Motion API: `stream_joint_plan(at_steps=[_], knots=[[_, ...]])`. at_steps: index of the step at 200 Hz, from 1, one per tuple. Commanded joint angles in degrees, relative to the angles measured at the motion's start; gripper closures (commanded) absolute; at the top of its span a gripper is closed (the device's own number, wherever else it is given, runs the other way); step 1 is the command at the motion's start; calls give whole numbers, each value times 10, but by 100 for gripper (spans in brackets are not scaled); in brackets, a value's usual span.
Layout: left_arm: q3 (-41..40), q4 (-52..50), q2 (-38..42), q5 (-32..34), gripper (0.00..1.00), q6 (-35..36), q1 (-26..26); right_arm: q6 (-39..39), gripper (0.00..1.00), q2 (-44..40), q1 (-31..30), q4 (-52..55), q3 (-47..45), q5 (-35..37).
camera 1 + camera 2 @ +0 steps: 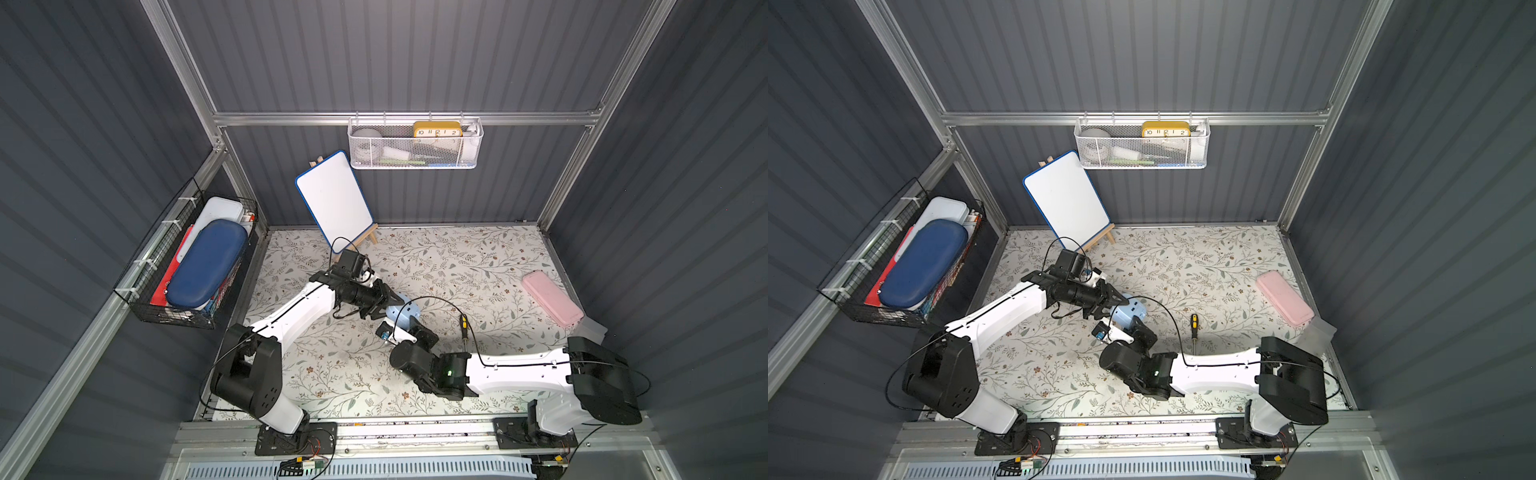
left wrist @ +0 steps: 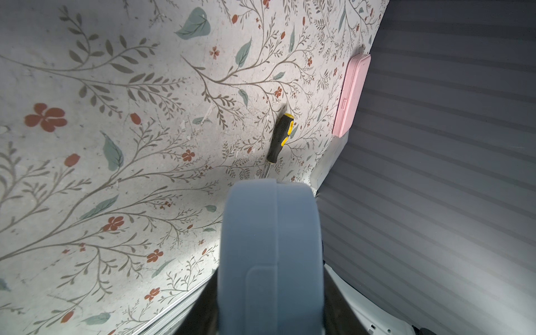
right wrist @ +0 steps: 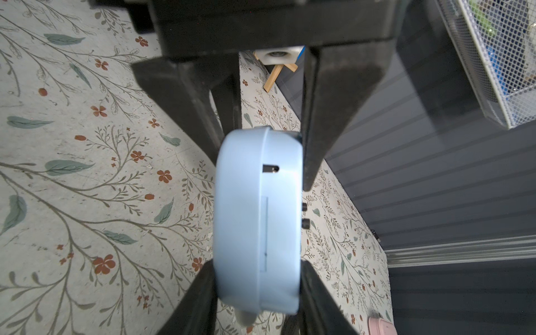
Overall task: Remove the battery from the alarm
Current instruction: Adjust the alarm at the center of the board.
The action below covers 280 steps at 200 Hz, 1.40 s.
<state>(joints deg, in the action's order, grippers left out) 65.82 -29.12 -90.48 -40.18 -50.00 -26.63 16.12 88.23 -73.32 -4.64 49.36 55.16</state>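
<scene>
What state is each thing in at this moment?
left gripper: shut on the alarm
right gripper: shut on the alarm
alarm: held on edge between both grippers
battery: not visible
screwdriver: lying on the mat, untouched
pink case: closed, on the mat
whiteboard: blank, propped tilted

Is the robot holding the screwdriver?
No, the screwdriver lies flat on the table with nothing gripping it.

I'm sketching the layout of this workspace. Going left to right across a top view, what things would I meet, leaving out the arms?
black wire basket → whiteboard → alarm → screwdriver → pink case
</scene>
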Motion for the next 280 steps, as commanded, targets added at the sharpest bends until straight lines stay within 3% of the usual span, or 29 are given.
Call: stream_joint_plan(at_steps=[1,22,40,66,95,122,146,161,207,237,280], knots=[[-18,-19,17,-19,50,39,-2,-49,95,-28,16,-17,14,36],[-27,-11,21,-22,22,39,-2,-56,94,-26,18,-3,17,39],[-22,-19,16,-17,12,47,-2,-66,93,-30,21,7,17,35],[-19,-29,13,6,8,38,-1,-81,93,-41,25,29,19,24],[-13,-37,25,48,6,55,41,-164,93,-83,26,141,30,-40],[1,-32,51,104,6,57,81,-262,92,-136,42,236,29,-148],[-5,-5,73,111,5,63,93,-363,91,-184,103,261,24,-301],[-39,39,97,110,5,60,93,-429,90,-228,153,221,-2,-404],[-119,98,153,119,5,51,93,-634,87,-254,251,31,-102,-565],[-141,106,158,113,5,61,93,-740,87,-201,265,-111,-167,-615],[-190,137,162,85,6,59,93,-803,87,-141,279,-255,-229,-623]])
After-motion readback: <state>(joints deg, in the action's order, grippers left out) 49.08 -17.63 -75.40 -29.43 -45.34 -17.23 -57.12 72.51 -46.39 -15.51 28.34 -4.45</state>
